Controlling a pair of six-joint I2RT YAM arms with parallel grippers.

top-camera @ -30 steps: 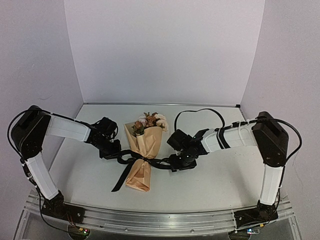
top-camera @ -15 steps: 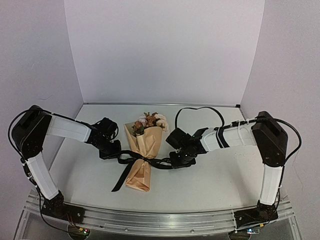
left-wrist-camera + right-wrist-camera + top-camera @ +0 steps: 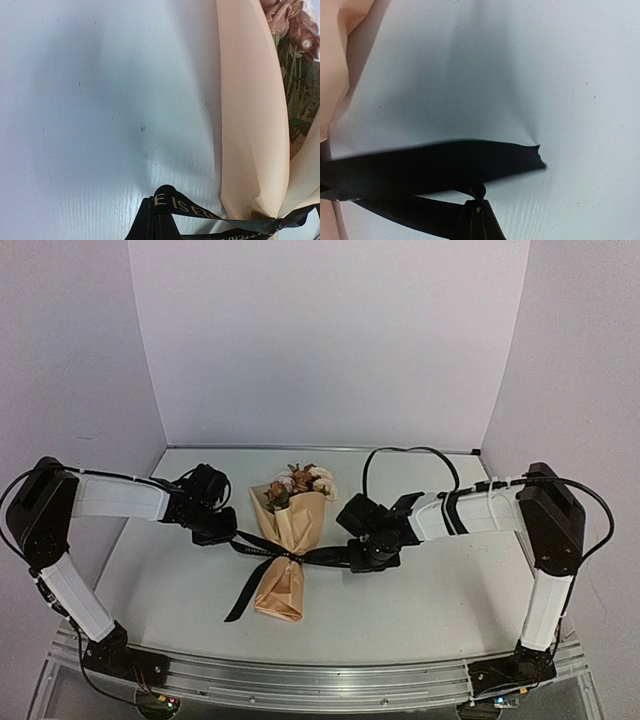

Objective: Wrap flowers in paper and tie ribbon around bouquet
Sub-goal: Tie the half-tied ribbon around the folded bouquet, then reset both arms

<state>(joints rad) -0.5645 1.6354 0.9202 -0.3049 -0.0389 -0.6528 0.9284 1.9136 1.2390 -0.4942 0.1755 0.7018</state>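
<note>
The bouquet point(image 3: 283, 545) lies on the white table, a tan paper point(image 3: 292, 525) cone with the flowers point(image 3: 300, 483) at its far, wide end. The black ribbon point(image 3: 272, 551) crosses the cone's waist and is pulled in tight there. One tail point(image 3: 238, 598) trails toward the front. My left gripper point(image 3: 222, 533) is shut on the ribbon left of the cone. In the left wrist view the lettered ribbon point(image 3: 192, 207) loops out of my left gripper point(image 3: 152, 222) toward the paper point(image 3: 252, 125). My right gripper point(image 3: 357, 558) is shut on the ribbon point(image 3: 445, 167) right of the cone, its closed tips point(image 3: 477, 215) pinching a fold.
White walls close the table point(image 3: 440, 590) on three sides. A black cable point(image 3: 410, 455) arches over the right arm behind the gripper. The aluminium rail point(image 3: 320, 680) with both arm bases runs along the near edge.
The right gripper has closed on the ribbon. Both arms have drawn outward, so the ribbon now runs straighter and tighter across the cone. The left arm's elbow has swung further left.
</note>
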